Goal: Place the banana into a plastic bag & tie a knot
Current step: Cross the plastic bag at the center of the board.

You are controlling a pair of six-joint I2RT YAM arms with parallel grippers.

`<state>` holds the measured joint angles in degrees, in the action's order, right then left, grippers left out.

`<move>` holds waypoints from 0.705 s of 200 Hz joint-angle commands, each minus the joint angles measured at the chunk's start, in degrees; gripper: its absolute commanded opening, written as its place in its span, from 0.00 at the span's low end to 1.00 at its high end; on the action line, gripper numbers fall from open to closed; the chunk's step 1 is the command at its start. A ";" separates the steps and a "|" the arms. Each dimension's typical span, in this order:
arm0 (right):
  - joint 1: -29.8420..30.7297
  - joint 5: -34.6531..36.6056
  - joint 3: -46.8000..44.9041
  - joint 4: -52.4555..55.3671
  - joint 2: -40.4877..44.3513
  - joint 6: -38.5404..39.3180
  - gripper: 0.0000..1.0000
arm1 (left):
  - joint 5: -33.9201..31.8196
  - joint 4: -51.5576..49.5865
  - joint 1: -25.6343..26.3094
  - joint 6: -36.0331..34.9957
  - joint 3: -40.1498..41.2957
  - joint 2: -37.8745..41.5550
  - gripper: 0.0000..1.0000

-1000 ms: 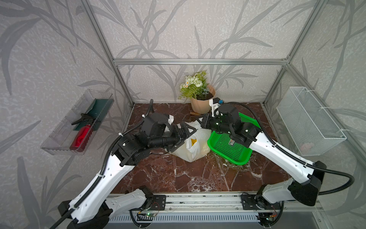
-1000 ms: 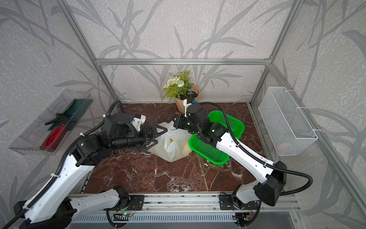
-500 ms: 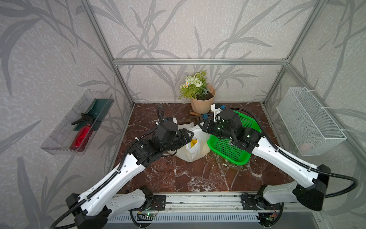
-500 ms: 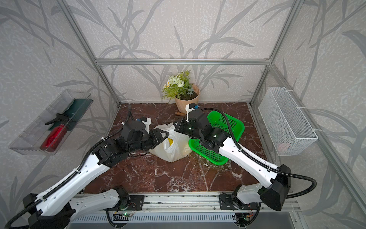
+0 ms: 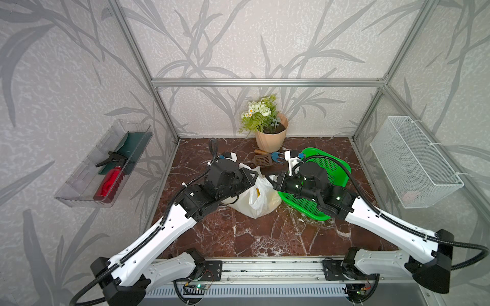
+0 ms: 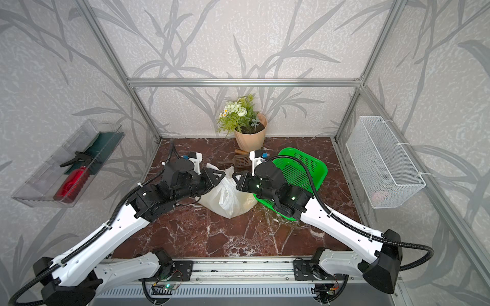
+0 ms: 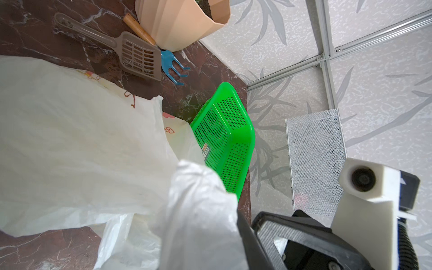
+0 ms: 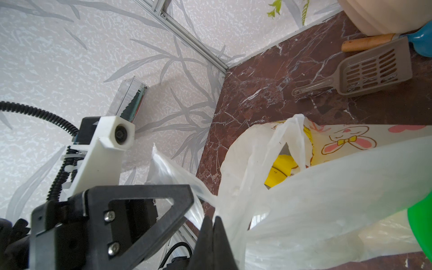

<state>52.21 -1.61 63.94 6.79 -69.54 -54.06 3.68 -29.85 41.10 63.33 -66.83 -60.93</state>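
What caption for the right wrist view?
Right tool shut on a handle of the plastic bag; banana visible inside the open bag.

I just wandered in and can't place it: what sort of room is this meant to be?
Most likely a robot test booth dressed as a home corner: an aluminium frame holds wallpapered panels, two robot arms stand on a rail at the front, and a flower pot and plastic bag sit inside.

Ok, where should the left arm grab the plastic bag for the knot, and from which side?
Take the handle strip standing out from the plastic bag on that side, coming in from the left across it. It is a thin flat band clear of the bulging body around the banana, so jaws can close on it. The right gripper pinches the other handle.
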 commanded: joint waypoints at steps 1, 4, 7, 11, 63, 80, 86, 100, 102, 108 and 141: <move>0.61 1.34 -0.60 -4.43 1.16 2.39 0.00 | 0.61 -0.20 -0.50 0.92 -0.30 0.22 0.22; 0.69 1.36 -0.70 -4.82 1.16 2.58 0.00 | 0.74 -0.46 -0.56 0.99 -0.32 0.24 0.21; 0.77 1.41 -0.83 -5.31 1.16 2.83 0.00 | 0.86 -0.61 -0.56 0.98 -0.32 0.28 0.20; 0.86 1.48 -0.95 -5.95 1.16 3.12 0.00 | 0.93 -1.03 -0.58 1.05 -0.32 0.31 0.18; 4.32 0.26 -6.36 -18.19 2.54 12.05 0.00 | 2.10 -1.10 -1.80 1.95 -0.08 -0.82 0.00; 5.98 -1.11 -9.88 -23.63 2.98 17.11 0.00 | 3.32 -0.04 -3.17 2.90 0.78 -0.96 0.00; 6.01 -1.65 -11.48 -25.90 3.16 19.58 0.00 | 3.89 0.50 -3.91 3.36 1.23 -0.87 0.00; 8.95 -2.24 -14.26 -30.39 3.52 23.75 0.00 | 5.43 0.96 -5.33 4.46 1.76 -0.75 0.00; 9.09 -2.36 -14.56 -30.79 3.59 24.40 0.00 | 5.69 0.98 -5.48 4.57 1.83 -0.72 0.00; 9.75 -2.98 -15.25 -32.23 3.54 26.30 0.00 | 6.32 1.10 -5.94 4.96 1.95 -0.77 0.00; 11.67 -7.24 -13.77 -29.69 0.50 34.84 0.00 | 9.68 2.98 -7.24 7.44 3.00 -0.84 0.00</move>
<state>62.59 -4.89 48.27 -19.49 -67.99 -28.69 10.13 -29.82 34.63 67.70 -64.62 -61.71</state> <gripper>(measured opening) 0.046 0.048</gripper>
